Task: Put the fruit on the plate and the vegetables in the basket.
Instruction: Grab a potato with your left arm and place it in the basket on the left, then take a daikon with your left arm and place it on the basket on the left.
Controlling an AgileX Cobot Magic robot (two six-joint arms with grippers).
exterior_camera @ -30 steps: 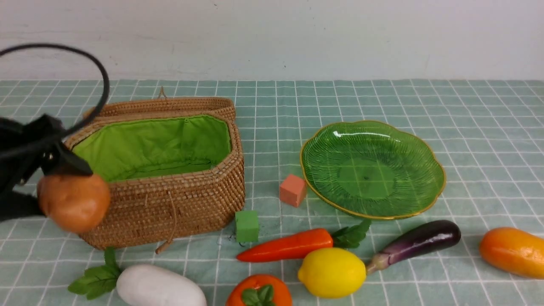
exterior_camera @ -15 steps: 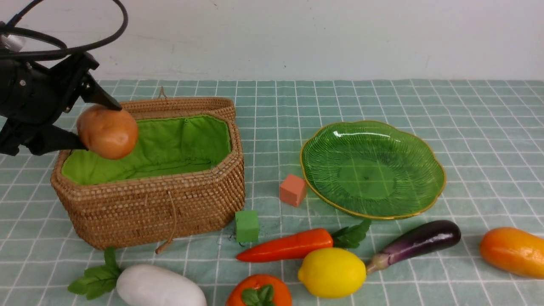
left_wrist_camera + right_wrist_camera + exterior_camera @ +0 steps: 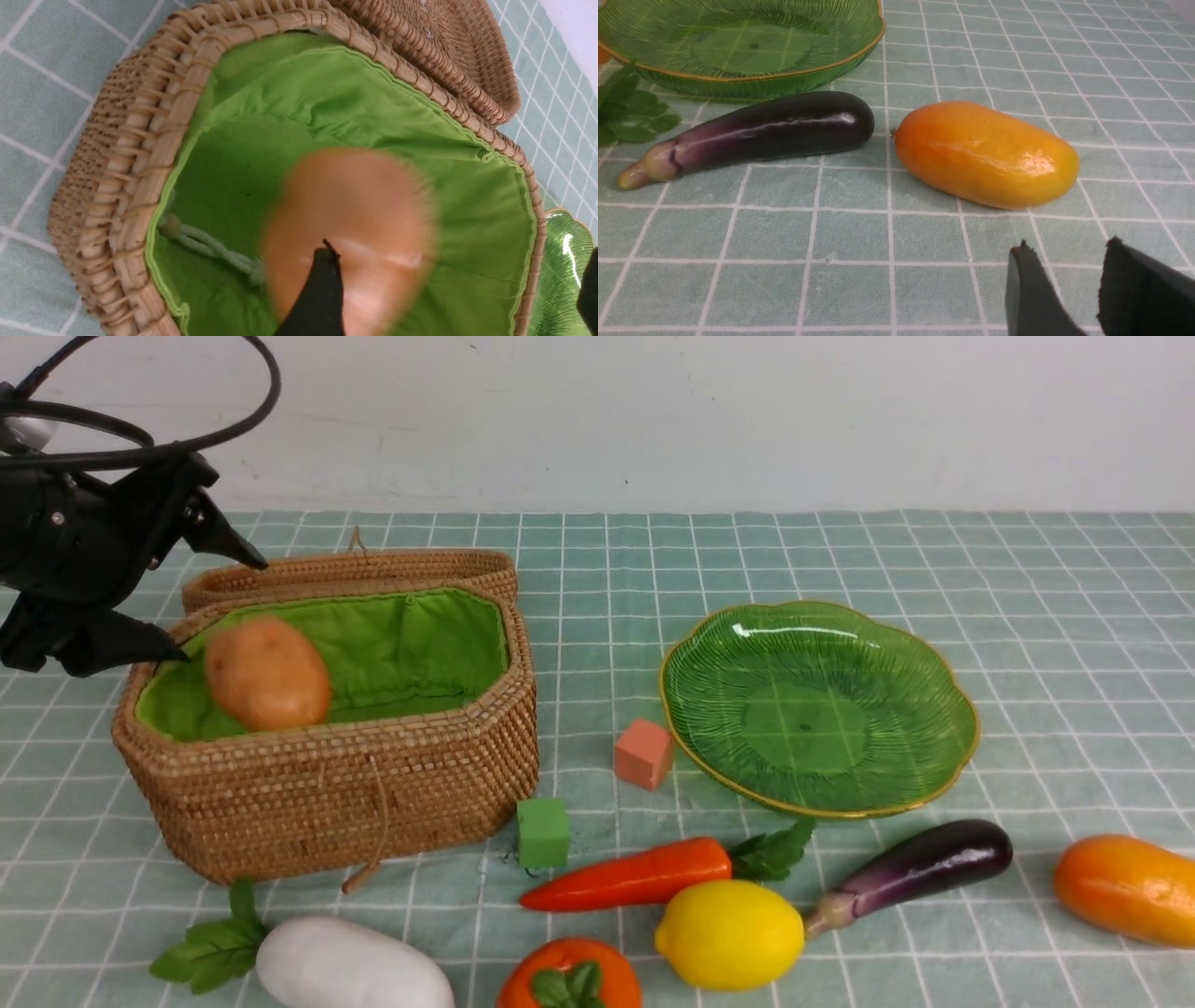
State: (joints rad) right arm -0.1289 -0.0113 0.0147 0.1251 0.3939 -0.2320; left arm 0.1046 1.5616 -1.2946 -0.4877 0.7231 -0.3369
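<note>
The left jaws stand spread and empty above the left end of the basket (image 3: 373, 775), the potato (image 3: 267, 674) free of them inside its green lining, while the right jaws, parted and gripping nothing, hover low over the counter (image 3: 831, 233) near the mango (image 3: 985, 154) and the eggplant (image 3: 775, 126).

Brown potato (image 3: 266, 674) inside wicker basket (image 3: 327, 793)

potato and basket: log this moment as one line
left gripper: open above basket | potato: within basket, unheld, blurred | right gripper: open, empty, near mango | plate: nothing on it
</note>
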